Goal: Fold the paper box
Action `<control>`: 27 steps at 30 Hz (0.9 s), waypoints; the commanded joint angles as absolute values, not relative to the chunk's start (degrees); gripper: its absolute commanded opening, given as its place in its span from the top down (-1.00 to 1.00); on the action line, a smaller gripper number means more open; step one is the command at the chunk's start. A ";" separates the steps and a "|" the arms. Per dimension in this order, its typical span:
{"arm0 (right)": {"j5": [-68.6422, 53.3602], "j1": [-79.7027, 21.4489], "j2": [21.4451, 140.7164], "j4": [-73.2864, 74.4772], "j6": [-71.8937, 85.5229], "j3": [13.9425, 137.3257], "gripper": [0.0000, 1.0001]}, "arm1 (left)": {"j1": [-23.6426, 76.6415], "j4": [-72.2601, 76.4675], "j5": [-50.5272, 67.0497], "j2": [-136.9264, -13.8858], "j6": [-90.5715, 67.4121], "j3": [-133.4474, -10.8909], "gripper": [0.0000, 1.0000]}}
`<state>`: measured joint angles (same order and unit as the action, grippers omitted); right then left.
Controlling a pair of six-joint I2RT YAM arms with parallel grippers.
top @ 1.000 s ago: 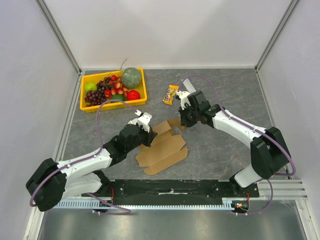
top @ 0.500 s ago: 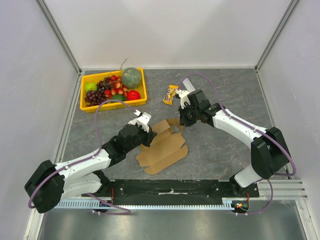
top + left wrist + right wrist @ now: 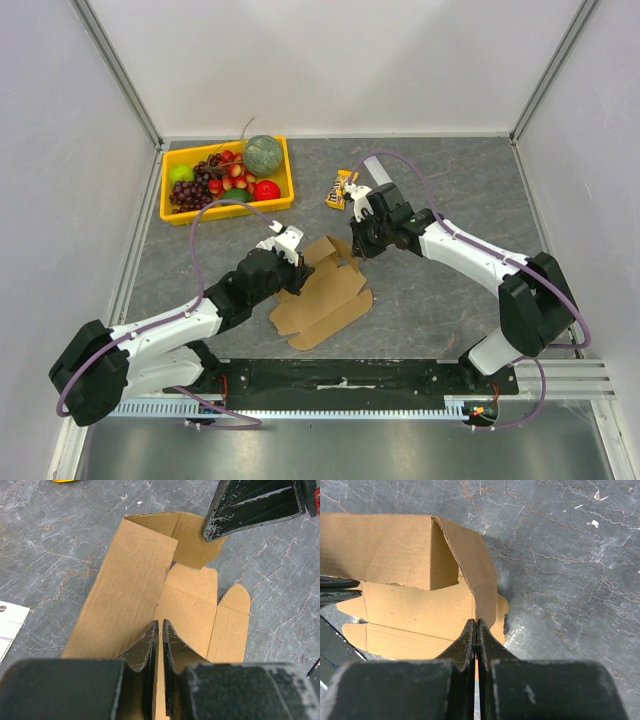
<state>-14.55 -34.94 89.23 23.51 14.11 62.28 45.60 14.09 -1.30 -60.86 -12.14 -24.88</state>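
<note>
Cardboard mid-fold, by my read well short of a closed box. Nearest the bases, left gripper (image 3: 160, 630) has its jaws drawn almost together on a thin edge of the paper box (image 3: 325, 300), at the seam where a long side panel lifts off the floor panel. The box lies on the grey table (image 3: 450, 180), centre, between the two arms. Most of the sheet is flat, rounded tabs splayed out, one side wall tilted up. Beyond it, right gripper (image 3: 476, 627) is pinched tight on the far corner flap, which stands up with the adjoining wall as a rough corner. Left to do, I judge: raise the remaining walls, tuck the tabs, close the lid. Yellow fruit tray (image 3: 288, 175) and snack packet (image 3: 343, 190) sit further back, apart from the work.
</note>
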 commanded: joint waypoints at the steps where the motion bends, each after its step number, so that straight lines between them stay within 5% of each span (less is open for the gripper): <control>1: -14.59 -35.42 89.21 22.50 16.17 64.51 1.00 | 45.44 14.59 -0.70 -60.55 -12.92 -26.37 0.76; 27: -8.61 -39.46 90.26 18.72 17.49 59.50 1.00 | 45.44 7.74 -2.54 -51.15 -12.04 -30.76 0.76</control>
<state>-9.82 -38.83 90.32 20.97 16.80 59.92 45.60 8.93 -0.97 -52.23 -12.14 -28.51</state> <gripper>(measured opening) 0.010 0.119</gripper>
